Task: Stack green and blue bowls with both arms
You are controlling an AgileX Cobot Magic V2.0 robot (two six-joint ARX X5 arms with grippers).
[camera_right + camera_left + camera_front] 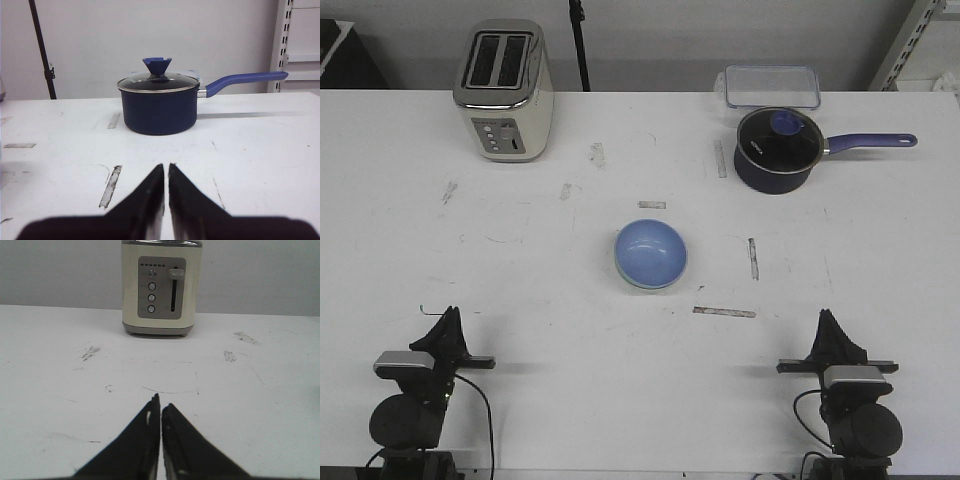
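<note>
Left gripper (pixel 160 407): fingers pressed together to a narrow slit, holding nothing, parked at the near left edge of the worktop (pixel 520 290) and aimed at the toaster (pixel 504 90). Right gripper (pixel 166 167): likewise drawn closed and empty, parked at the near right edge, facing the saucepan (pixel 777 150). Blue bowl (pixel 651 252): light periwinkle, glossy, mouth up, at the centre of the worktop, well apart from both grippers; a thin pale green rim shows beneath its lower edge, the green bowl (pixel 642 286) sitting under it with the blue one nested inside. Toaster: cream and chrome, two slots, far left. Saucepan: dark navy, glass lid on with blue knob, purple handle pointing right, far right. Clear lidded container (pixel 772 86): just behind the saucepan at the far edge. Worktop: white, scuffed, with several worn tape strips around the bowls.
</note>
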